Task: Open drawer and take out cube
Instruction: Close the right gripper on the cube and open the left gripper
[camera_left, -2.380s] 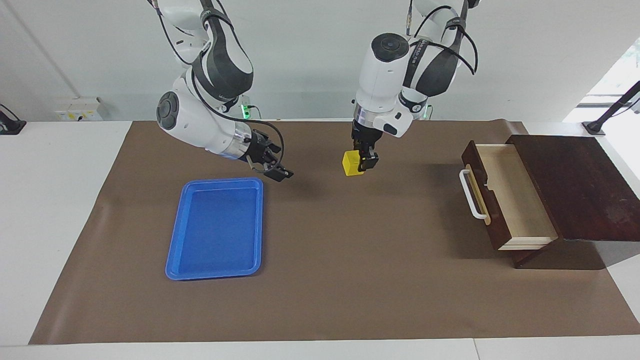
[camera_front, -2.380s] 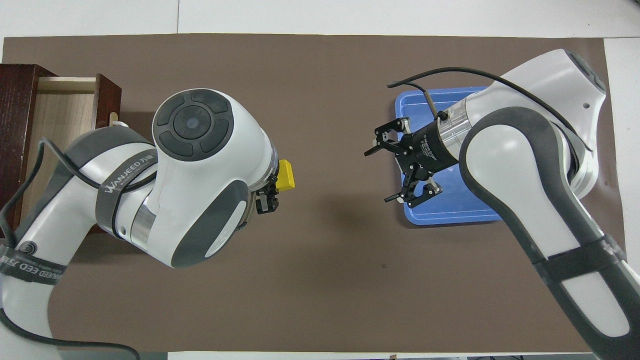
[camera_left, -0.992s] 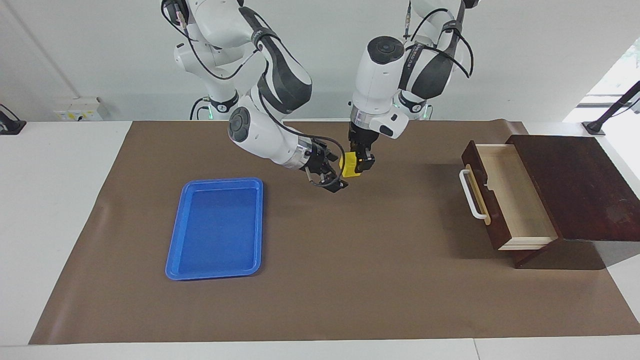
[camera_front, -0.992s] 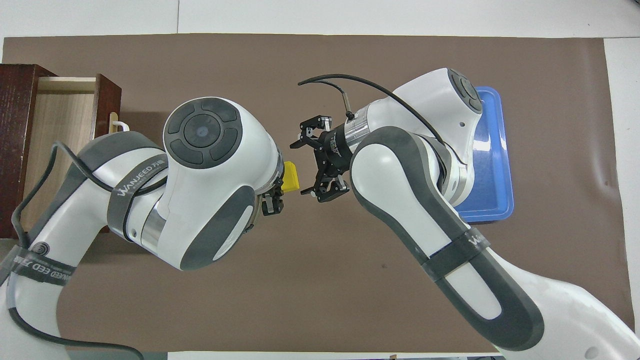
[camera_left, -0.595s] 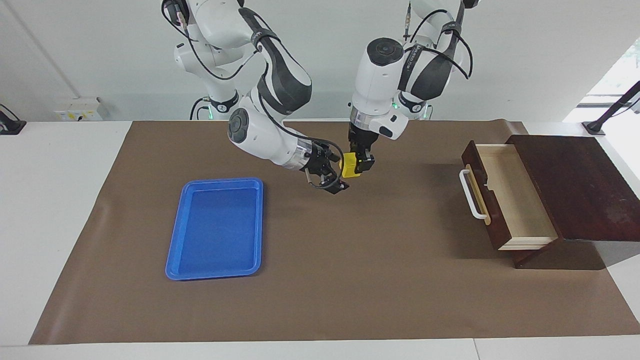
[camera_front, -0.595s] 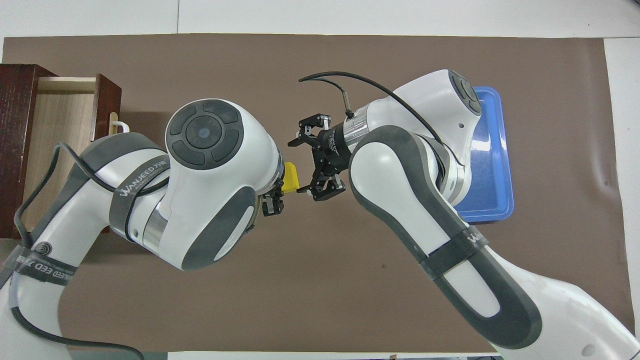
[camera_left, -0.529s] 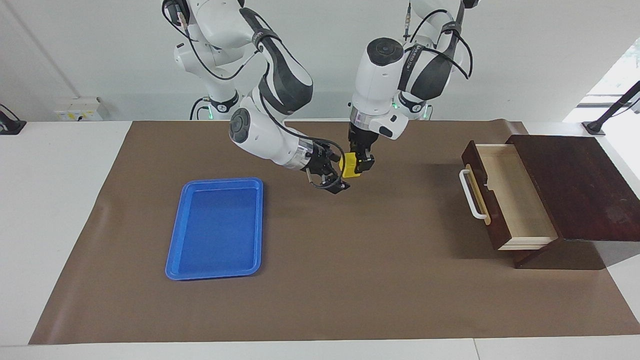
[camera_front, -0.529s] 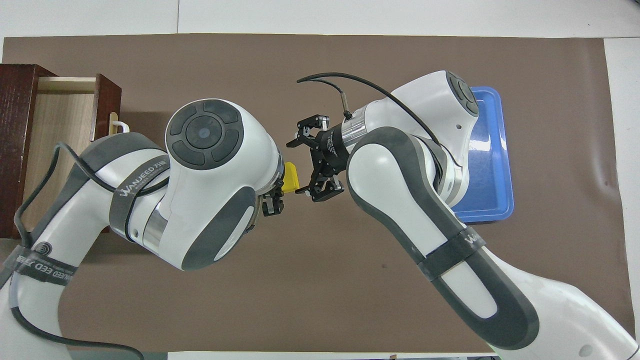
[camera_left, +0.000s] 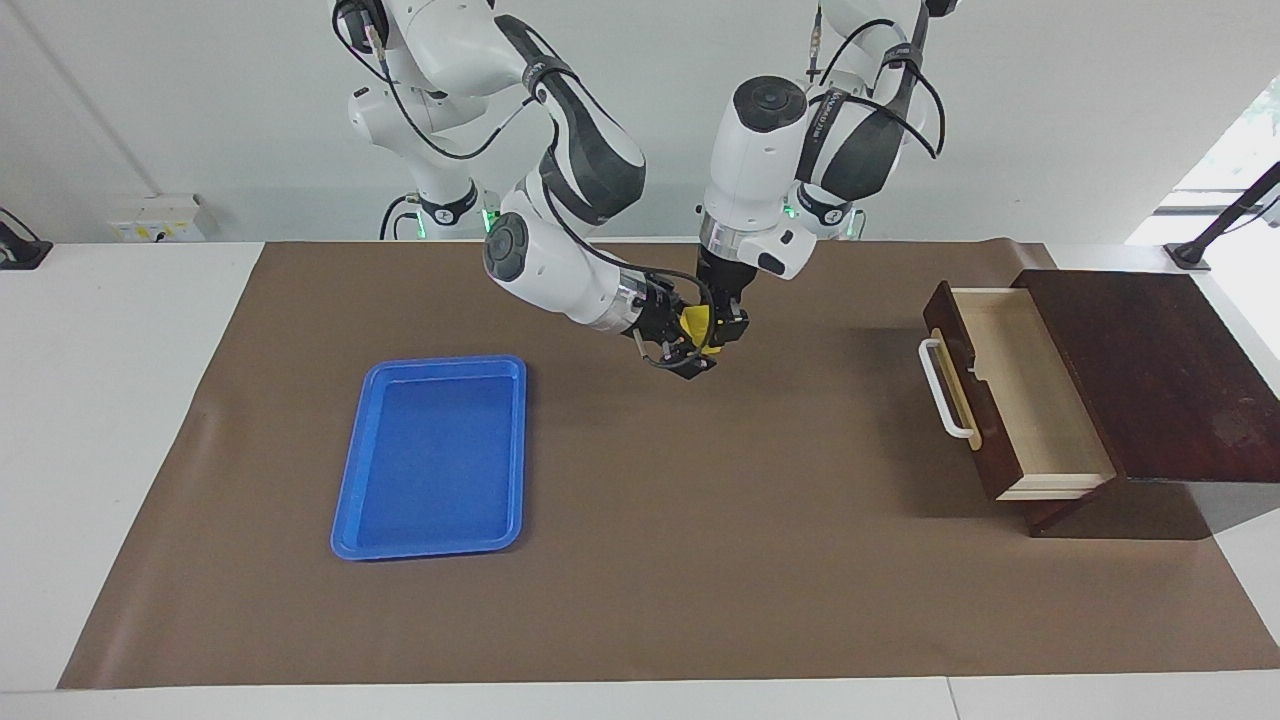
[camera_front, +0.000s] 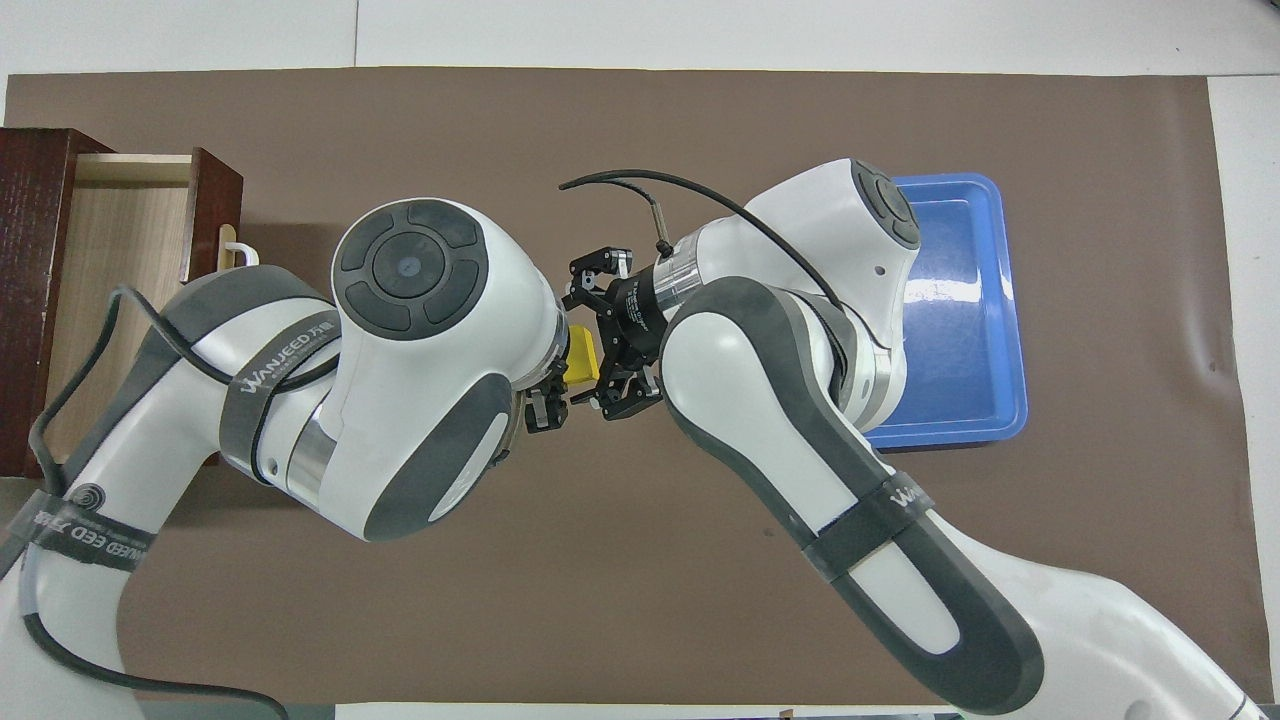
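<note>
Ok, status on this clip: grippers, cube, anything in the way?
Left gripper shut on small yellow cube, up over the brown mat. Right gripper open, jaws around cube. Dark wooden drawer open. Nothing in the way.

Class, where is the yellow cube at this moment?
The cube is in the air over the mat's middle, gripped by the left gripper, with the open right gripper around it.

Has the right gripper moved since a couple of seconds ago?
Yes. The right gripper has travelled from beside the blue tray toward the drawer end, and now stands open around the yellow cube held by the left gripper.
</note>
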